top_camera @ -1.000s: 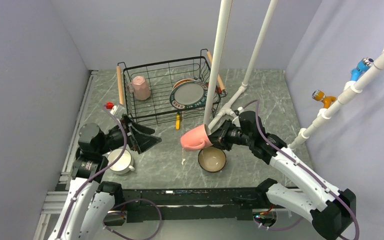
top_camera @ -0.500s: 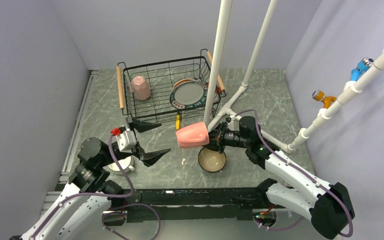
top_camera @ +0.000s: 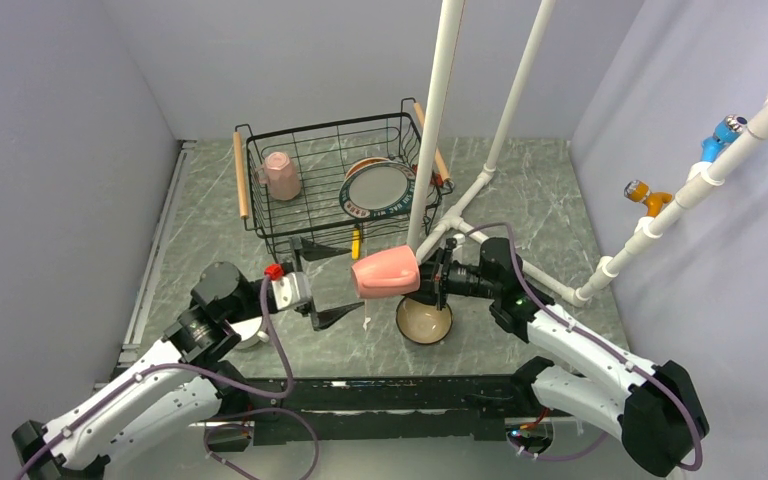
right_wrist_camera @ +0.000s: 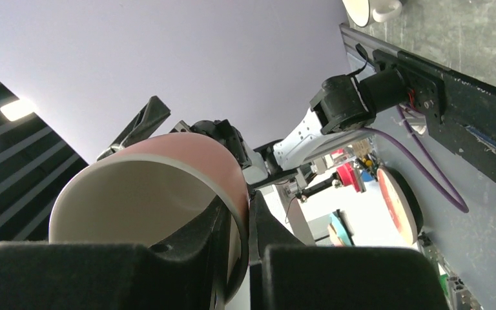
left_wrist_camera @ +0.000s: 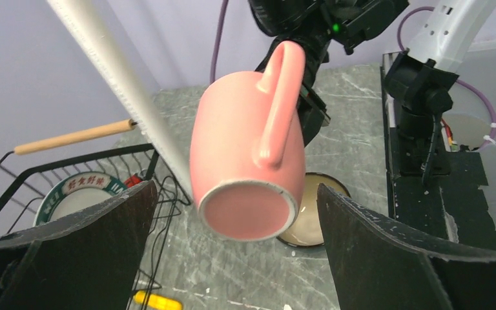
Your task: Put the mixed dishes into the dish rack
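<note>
My right gripper [top_camera: 423, 276] is shut on the rim of a pink mug [top_camera: 385, 272], which lies sideways in the air above the beige bowl. In the right wrist view the mug wall [right_wrist_camera: 236, 187] is pinched between both fingers. My left gripper [top_camera: 328, 282] is wide open just left of the mug. In the left wrist view the mug's base [left_wrist_camera: 248, 216] faces me between the spread fingers, apart from both. The dish rack [top_camera: 260, 215] holds a second pink mug [top_camera: 282, 175] and the patterned plate [top_camera: 380, 190].
A yellow tool [top_camera: 357, 243] lies in front of the rack. White pipes [top_camera: 432, 130] rise right beside the held mug. A white handled cup [right_wrist_camera: 369, 9] stands near the left arm's base. The rack's wooden handle [left_wrist_camera: 71, 137] shows at the left.
The left arm has swung right from the white cup, bringing its open gripper up to the mug. The right gripper has turned the mug and shifted it slightly left.
</note>
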